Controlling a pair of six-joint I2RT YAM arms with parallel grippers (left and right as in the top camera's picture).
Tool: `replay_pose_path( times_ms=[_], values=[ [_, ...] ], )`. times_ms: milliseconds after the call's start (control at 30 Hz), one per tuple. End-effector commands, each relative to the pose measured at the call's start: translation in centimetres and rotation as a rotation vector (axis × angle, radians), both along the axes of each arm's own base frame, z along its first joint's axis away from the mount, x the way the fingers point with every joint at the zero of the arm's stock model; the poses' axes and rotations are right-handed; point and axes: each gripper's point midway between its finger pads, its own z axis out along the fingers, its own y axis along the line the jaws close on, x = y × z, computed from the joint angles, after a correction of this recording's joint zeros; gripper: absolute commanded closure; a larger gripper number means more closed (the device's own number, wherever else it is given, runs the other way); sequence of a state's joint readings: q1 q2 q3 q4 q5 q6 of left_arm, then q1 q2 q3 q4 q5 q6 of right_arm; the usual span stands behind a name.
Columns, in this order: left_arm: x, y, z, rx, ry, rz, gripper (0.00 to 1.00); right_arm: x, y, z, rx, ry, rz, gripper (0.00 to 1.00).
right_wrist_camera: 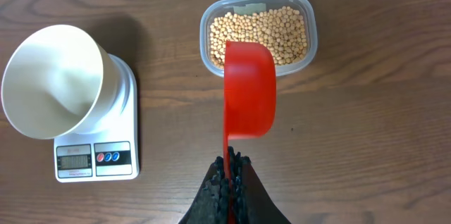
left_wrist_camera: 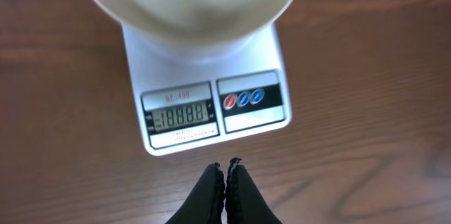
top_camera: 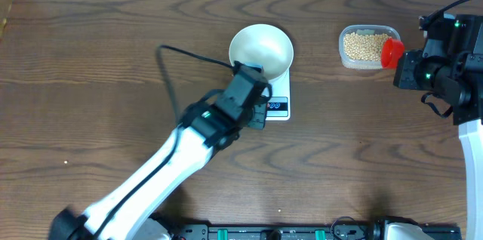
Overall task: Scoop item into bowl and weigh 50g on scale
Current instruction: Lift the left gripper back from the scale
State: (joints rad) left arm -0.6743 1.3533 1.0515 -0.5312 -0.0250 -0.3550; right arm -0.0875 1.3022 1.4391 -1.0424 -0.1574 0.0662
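Beans (right_wrist_camera: pixel 259 35) loose in tub (right_wrist_camera: pixel 311 41), well right of scale (left_wrist_camera: pixel 204 69); light, round, likely roll; lift by scoop (right_wrist_camera: pixel 249 90), not pinch. Bowl (top_camera: pixel 261 48) atop scale. Right hand (right_wrist_camera: pixel 230 165) clamped on scoop handle; left hand (left_wrist_camera: pixel 225 169) together, near scale.

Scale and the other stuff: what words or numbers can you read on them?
"18888", as best it reads, on the grey display of the scale.
Small print above that display: "SF-400", as best it reads; below it: too blurred to read.
Marks on the round buttons: too small to read.
The bowl, red scoop and clear tub: no writing shows.
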Motion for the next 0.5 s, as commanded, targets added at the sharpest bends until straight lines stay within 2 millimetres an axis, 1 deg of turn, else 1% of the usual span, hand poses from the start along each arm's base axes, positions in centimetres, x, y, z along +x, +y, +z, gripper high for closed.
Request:
replay_pose_path(
  times_ms=[0, 100, 167, 267, 333, 467],
  values=[
    [0.0, 1.3, 2.8, 0.056, -0.122, -0.087, 0.93, 0.2, -0.2, 1.0, -0.014, -0.035, 0.006, 0.99],
    [1.1, 3.0, 4.3, 0.096, -0.198, -0.086, 0.92, 0.8, -0.3, 1.5, -0.017, -0.064, 0.006, 0.99],
    [2.2, 4.0, 4.6, 0.117, -0.226, -0.079, 0.93, 1.4, -0.3, 2.1, -0.020, -0.098, 0.006, 0.99],
    [3.7, 5.8, 4.3, 0.170, -0.243, -0.072, 0.93, 2.5, -0.4, 3.2, -0.033, -0.165, 0.012, 0.99],
    [4.9, 7.2, 3.9, 0.180, -0.240, -0.031, 0.92, 3.4, -0.5, 4.3, -0.053, -0.223, 0.026, 0.99],
    [6.5, 8.6, 3.2, 0.186, -0.236, 0.022, 0.93, 4.5, -0.6, 5.7, -0.091, -0.299, 0.053, 0.99]
  ],
)
